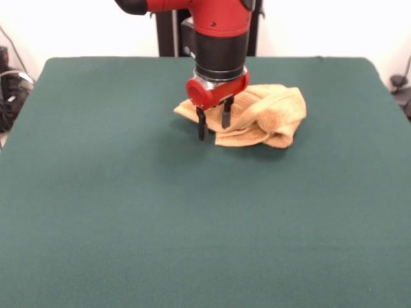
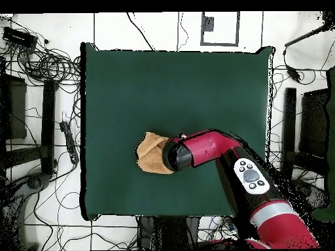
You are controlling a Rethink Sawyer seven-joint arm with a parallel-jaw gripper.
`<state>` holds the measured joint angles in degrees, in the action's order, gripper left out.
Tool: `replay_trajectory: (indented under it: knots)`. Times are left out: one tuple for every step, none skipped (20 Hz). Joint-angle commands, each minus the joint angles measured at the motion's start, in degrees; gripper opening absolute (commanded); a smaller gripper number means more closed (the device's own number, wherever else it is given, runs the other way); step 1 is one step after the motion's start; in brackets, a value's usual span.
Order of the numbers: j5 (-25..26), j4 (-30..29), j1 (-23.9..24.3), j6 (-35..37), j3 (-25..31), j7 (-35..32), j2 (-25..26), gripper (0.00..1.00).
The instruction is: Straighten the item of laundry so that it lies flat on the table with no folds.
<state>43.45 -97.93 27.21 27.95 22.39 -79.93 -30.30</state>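
Bare green tabletop (image 1: 192, 244) nearest. Further back, fingers (image 1: 214, 124) spread, pointing down, holding nothing, tips at the near left edge of the towel (image 1: 270, 115); contact hard to judge. Towel bunched in folds, right of centre toward the far side. From overhead, mostly showing beside the arm (image 2: 209, 147); only one end hidden.

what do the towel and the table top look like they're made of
The towel looks like soft mustard-tan terry cloth: nubby, matte, slumping in thick folds. The table seems covered in plain dark green fabric, matte and without shine; what lies beneath can't be seen.
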Motion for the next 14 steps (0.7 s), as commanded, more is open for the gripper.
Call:
replay_trajectory:
  knots:
    - [0.94, -4.27, -3.30, -3.67, -0.05, -5.83, 1.53, 1.00]
    - [0.87, -4.47, -3.30, -3.68, -0.06, -5.75, 1.28, 1.00]
    - [0.82, -4.58, -3.39, -3.76, -0.15, -5.74, 1.22, 1.00]
    - [0.78, -4.69, -3.48, -3.83, -0.23, -5.73, 1.17, 1.00]
    - [0.68, -4.60, -3.61, -3.81, -0.28, -5.68, 1.25, 1.00]
    - [0.67, -4.60, -3.78, -3.99, -0.41, -5.78, 1.36, 1.00]
    - [0.63, -4.65, -3.80, -4.11, -0.46, -5.78, 1.41, 1.00]
    - [0.61, -4.73, -3.95, -4.21, -0.56, -5.86, 1.37, 1.00]
    - [0.53, -4.84, -3.98, -4.15, -0.61, -5.83, 1.27, 1.00]
    - [0.44, -4.92, -4.00, -4.09, -0.61, -5.76, 1.17, 1.00]
    - [0.40, -4.99, -4.01, -4.07, -0.61, -5.70, 1.11, 1.00]
    - [0.33, -4.94, -4.07, -4.04, -0.62, -5.69, 1.17, 1.00]
    - [0.36, -4.92, -4.13, -4.06, -0.63, -5.66, 1.22, 1.00]
    - [0.38, -4.90, -4.19, -4.08, -0.65, -5.63, 1.28, 1.00]
